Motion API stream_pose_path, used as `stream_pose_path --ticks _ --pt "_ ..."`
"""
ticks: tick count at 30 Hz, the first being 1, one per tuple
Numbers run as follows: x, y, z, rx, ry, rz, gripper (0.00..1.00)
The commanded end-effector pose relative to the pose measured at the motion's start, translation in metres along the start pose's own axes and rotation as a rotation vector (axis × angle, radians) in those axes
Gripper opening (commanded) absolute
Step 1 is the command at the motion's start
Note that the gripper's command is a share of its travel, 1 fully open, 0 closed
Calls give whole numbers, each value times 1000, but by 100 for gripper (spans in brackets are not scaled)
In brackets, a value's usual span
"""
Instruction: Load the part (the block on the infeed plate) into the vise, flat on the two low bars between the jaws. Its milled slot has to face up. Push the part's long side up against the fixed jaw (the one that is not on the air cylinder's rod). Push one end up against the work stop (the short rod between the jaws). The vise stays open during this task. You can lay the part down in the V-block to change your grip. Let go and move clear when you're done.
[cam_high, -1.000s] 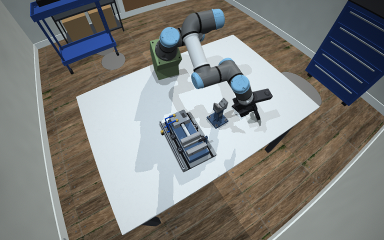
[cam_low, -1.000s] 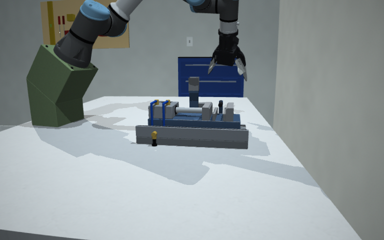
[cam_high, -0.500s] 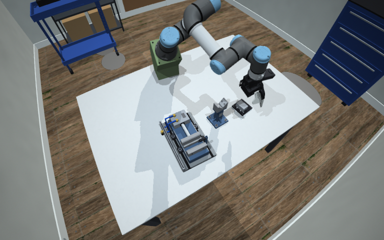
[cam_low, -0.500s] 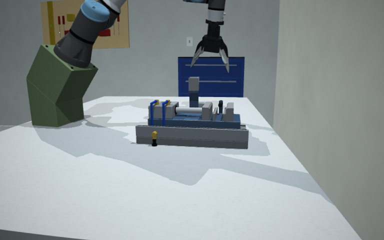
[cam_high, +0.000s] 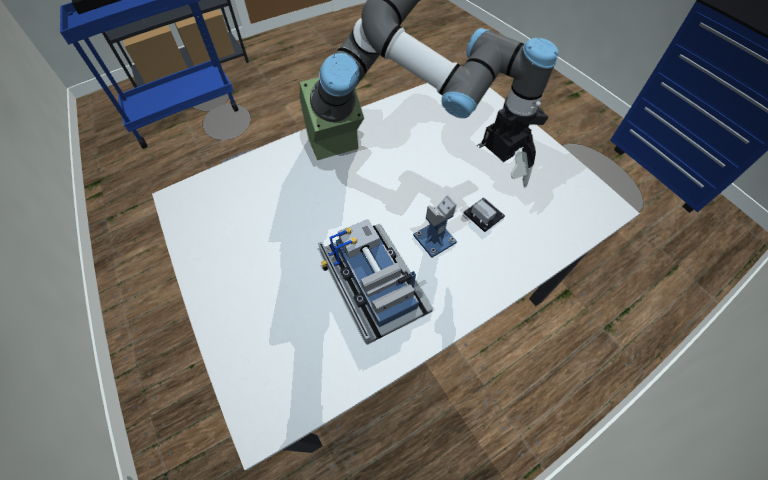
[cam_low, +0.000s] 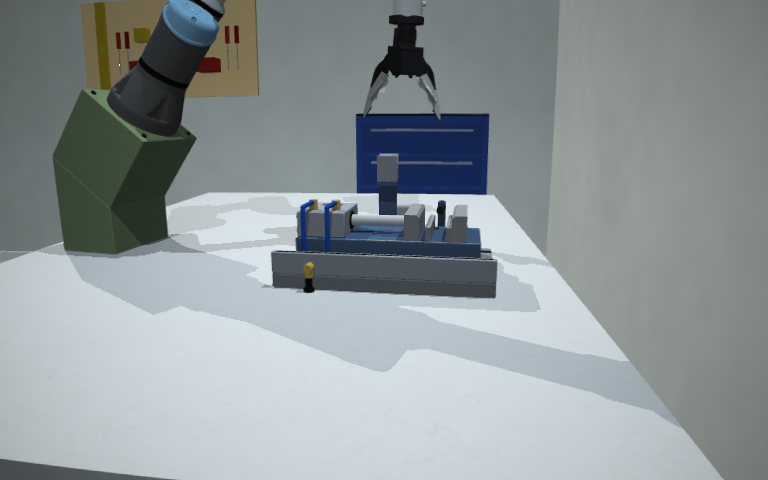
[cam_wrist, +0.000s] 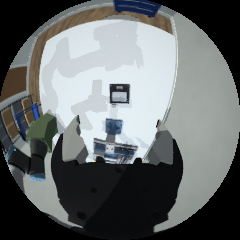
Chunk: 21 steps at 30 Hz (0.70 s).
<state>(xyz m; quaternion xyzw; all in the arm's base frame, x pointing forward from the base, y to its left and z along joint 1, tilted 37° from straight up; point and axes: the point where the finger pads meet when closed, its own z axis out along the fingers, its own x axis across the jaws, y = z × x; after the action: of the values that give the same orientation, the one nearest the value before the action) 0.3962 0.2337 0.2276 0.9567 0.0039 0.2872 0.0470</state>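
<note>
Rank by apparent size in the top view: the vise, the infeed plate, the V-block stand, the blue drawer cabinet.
1. Blue drawer cabinet, cut off by the frame edge
2. Vise
3. V-block stand
4. Infeed plate

Our jaws (cam_high: 522, 164) (cam_low: 402, 117) (cam_wrist: 118, 123) stand wide apart, pointing downward; our wrist (cam_high: 523, 99) (cam_low: 407, 7) is directly above them.
</note>
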Motion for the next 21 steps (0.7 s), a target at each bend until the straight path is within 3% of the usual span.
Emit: stream_pose_path --ticks 1,16,17,21 --pt "-4 -2 -9 -35 19 -24 100" --pt "-8 -2 -18 -62 42 -50 100" --pt "-8 -2 -18 -62 42 -50 51" --pt "-8 -2 -18 -62 42 -50 51"
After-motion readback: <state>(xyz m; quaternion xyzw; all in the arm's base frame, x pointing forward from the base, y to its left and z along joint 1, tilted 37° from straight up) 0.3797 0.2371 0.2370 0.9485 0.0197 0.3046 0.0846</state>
